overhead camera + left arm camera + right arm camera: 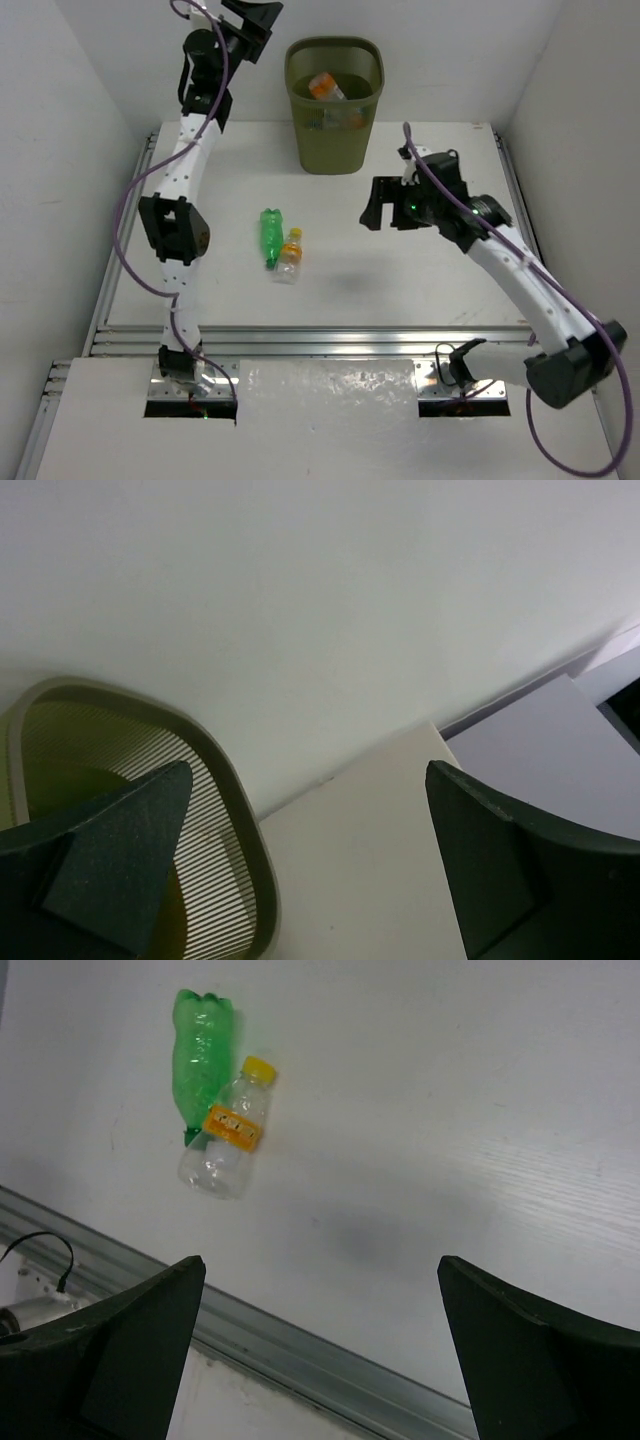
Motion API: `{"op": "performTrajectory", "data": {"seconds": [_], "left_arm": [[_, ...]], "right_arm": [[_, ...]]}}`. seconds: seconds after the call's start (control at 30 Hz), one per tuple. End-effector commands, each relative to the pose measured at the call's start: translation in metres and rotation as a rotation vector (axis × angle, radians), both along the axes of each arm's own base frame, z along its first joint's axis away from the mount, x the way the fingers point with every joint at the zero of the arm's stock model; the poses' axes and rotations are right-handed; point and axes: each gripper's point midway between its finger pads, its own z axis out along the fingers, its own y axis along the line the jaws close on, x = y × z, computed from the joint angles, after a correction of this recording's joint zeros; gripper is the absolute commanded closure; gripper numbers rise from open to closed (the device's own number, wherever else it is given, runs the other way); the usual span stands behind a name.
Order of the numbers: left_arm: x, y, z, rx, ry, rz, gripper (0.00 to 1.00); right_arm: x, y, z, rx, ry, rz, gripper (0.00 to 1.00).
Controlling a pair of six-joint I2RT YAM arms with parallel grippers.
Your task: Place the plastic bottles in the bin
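The olive-green bin [334, 150] stands at the back of the table with bottles inside, one with an orange label [325, 87] on top. Its rim shows in the left wrist view [235, 820]. A green bottle [270, 236] and a clear bottle with an orange label [289, 256] lie side by side on the table, also in the right wrist view, green [201, 1052] and clear [229, 1130]. My left gripper [252, 22] is open and empty, high up left of the bin. My right gripper [382, 214] is open and empty above the table, right of the two bottles.
White walls close in the table on the left, back and right. A metal rail [300, 338] runs along the table's front edge, also in the right wrist view [300, 1350]. A rail runs down the left side [125, 230].
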Motion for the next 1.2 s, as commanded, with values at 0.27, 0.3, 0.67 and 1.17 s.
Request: {"op": "performTrajectory", "data": {"seconds": [0.27,0.3,0.67,1.17], "left_arm": [[-0.183,0.126,0.059,0.326,0.227,0.548,0.0],[-0.192,0.135,0.04,0.364,0.293,0.58,0.0],[-0.261,0.14,-0.083,0.596,0.564,0.503,0.0],[-0.255,0.092,-0.153,0.689,0.661,0.161,0.0]], "right_arm": [[0.04,0.118,-0.082,0.059,0.292,-0.217,0.01],[0.043,0.131,-0.097,0.036,0.324,-0.218,0.01],[0.024,0.194,-0.188,-0.022,0.535,-0.076,0.13],[0.007,0.147,-0.234,-0.088,0.559,-0.069,0.4]]}}
